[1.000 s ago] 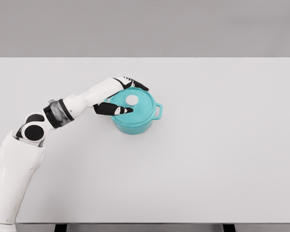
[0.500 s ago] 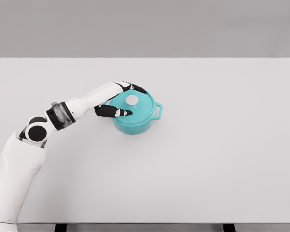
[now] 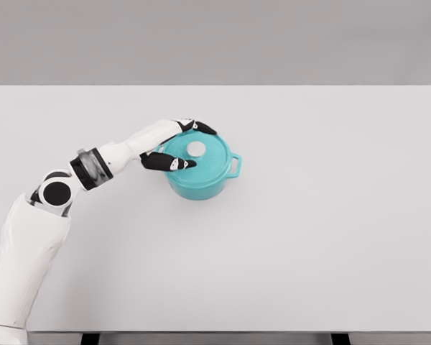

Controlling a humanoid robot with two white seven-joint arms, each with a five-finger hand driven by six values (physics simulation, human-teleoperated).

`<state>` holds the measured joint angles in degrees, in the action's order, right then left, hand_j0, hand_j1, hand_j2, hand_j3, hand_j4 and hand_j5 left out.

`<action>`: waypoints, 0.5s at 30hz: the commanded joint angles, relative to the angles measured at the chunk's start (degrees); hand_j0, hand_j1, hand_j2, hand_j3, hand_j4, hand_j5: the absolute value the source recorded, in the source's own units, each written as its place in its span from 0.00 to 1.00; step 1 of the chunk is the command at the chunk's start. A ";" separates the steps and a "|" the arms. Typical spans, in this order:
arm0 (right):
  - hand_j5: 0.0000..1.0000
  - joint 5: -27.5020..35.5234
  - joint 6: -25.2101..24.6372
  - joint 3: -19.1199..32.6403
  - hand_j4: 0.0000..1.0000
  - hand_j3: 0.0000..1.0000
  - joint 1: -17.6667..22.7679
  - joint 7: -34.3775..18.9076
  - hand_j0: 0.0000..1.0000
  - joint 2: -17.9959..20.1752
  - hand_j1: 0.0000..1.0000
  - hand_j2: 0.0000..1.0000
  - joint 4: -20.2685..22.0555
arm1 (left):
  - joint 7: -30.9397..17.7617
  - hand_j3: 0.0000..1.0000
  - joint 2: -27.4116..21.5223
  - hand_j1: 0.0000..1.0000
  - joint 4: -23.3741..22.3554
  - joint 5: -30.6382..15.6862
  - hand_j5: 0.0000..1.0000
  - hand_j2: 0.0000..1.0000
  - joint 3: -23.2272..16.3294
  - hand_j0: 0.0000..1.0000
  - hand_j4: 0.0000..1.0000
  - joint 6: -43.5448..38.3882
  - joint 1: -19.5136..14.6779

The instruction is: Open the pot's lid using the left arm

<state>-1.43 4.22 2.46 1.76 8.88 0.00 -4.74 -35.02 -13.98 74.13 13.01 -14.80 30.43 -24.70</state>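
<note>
Head view: a teal pot (image 3: 201,172) with its lid (image 3: 199,157) on sits left of the middle of a white table (image 3: 330,230). Its white knob (image 3: 196,148) lies just right of the left hand (image 3: 174,147), whose spread fingers bracket the lid's left rim, grasping nothing yet.

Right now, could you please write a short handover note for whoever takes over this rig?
Left hand: at the left side of the teal pot, fingers spread around the lid, thumb lying across its near part; no firm grasp visible.
Right hand: out of view.
Pot: upright on the white table, left of the middle, side handle pointing right.
Done: the hand has reached the lid.
Left: grip the lid, whose white knob is uncovered, and lift it off; it sits closed.
</note>
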 commanded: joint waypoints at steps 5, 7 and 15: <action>1.00 0.03 -0.08 0.00 1.00 1.00 0.00 0.00 1.00 0.00 1.00 1.00 -0.01 | 0.02 0.75 0.09 0.75 -0.83 -0.45 0.75 0.75 -0.23 0.75 0.75 -0.19 0.00; 1.00 0.03 0.00 0.00 1.00 1.00 0.00 0.00 1.00 0.00 1.00 1.00 -0.01 | 0.02 0.75 0.09 0.75 -0.83 -0.45 0.75 0.75 -0.49 0.75 0.75 -0.19 0.00; 1.00 0.03 0.00 0.00 1.00 1.00 0.00 0.00 1.00 0.00 1.00 1.00 -0.01 | 0.02 0.71 0.09 0.71 -1.27 -0.45 0.71 0.71 -0.58 0.71 0.71 -0.19 0.00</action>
<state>-1.43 4.20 2.46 1.76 8.88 0.00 -4.74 -35.02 -13.89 72.98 13.02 -15.38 30.35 -24.70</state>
